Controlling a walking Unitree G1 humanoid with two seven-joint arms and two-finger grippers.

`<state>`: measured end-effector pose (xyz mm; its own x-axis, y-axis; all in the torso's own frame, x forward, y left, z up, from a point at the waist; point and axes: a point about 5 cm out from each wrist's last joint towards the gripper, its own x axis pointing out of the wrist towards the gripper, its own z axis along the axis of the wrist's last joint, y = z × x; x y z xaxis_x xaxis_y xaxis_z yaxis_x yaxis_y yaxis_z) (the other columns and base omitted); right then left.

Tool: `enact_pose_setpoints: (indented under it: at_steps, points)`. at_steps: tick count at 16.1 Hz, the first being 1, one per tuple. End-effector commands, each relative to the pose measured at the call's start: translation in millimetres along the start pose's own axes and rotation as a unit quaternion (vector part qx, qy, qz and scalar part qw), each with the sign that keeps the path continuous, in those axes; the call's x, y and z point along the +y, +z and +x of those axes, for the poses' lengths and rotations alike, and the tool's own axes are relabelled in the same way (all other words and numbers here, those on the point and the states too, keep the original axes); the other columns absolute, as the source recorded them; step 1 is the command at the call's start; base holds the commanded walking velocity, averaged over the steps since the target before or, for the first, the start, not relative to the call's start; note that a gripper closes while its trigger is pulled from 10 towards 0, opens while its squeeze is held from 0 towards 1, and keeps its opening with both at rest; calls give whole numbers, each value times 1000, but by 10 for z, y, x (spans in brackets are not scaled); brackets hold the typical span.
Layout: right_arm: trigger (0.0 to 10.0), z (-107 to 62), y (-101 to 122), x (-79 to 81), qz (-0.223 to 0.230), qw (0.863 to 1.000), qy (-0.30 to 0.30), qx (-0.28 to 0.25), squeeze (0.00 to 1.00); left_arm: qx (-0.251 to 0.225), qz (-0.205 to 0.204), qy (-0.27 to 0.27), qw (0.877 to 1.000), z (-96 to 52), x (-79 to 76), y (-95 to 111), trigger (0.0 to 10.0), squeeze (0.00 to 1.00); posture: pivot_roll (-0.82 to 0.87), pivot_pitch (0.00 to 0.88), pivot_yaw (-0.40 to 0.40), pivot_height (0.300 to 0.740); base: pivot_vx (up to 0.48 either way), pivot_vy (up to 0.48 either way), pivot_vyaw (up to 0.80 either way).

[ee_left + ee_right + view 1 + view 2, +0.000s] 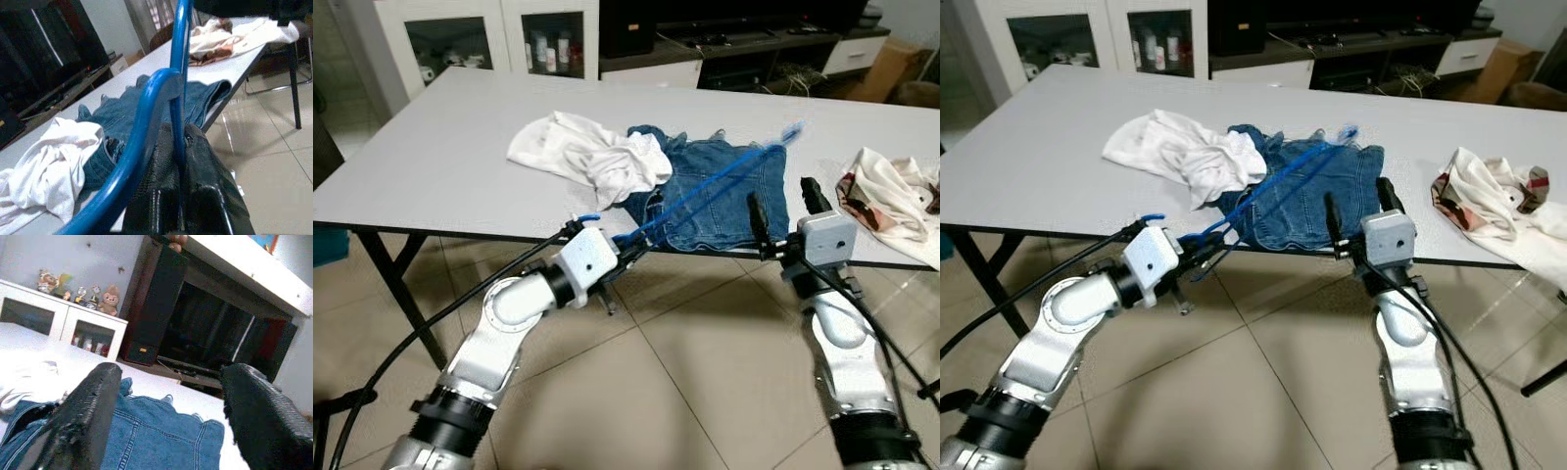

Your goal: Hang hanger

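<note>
One hanger: blue hanger (705, 191), thin wire-like frame, slanting from the table's near edge up over the denim toward the far right, its far end past the denim's top corner.
Left gripper (628, 247): black fingers (195, 196) pressed together on the hanger's near end, just off the table's front edge.
Right gripper (785, 208): fingers spread apart, pointing up at the table's front edge, just right of the denim, holding nothing.
Denim garment (724, 201): blue, crumpled, lying under the hanger near the front edge.
White garment (587, 152): bunched, touching the denim's left side.
Cream cloth (891, 196): patterned in red-brown, well apart on the table's right end.
Table (431, 157): pale grey top, dark legs.
Background: white glass-door cabinets (489, 39), dark TV unit (205, 347).
Floor (685, 392): beige tiles.
</note>
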<state>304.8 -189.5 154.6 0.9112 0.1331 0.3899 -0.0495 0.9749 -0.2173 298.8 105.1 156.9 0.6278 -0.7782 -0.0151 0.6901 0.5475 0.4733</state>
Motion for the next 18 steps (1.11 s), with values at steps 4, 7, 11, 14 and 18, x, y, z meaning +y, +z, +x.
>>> enact_pose_setpoints:
  at_steps: [4,7,11,14,18]
  points:
    - [0,-141,-38,-138,-5,1000,-16,10,0,11,5,17,1000,-83,4,-44,10000,0,48,45,-44,740,0,0,0]
    - [0,-263,-62,-209,-15,1000,-15,20,0,9,2,4,1000,-85,-78,-42,10000,0,33,42,-43,740,0,0,0]
    - [0,-262,-27,-280,-43,999,-13,18,0,10,-1,-37,999,-80,-107,-40,10000,0,9,41,-32,740,0,0,0]
    - [4863,-306,-199,-242,-157,972,147,99,0,56,53,-114,991,-154,-200,-140,10000,0,9,70,-38,740,0,0,0]
    - [10000,-126,-273,-436,-223,940,207,155,1000,98,122,-133,979,-238,-142,-272,10000,0,6,68,-72,740,0,0,0]
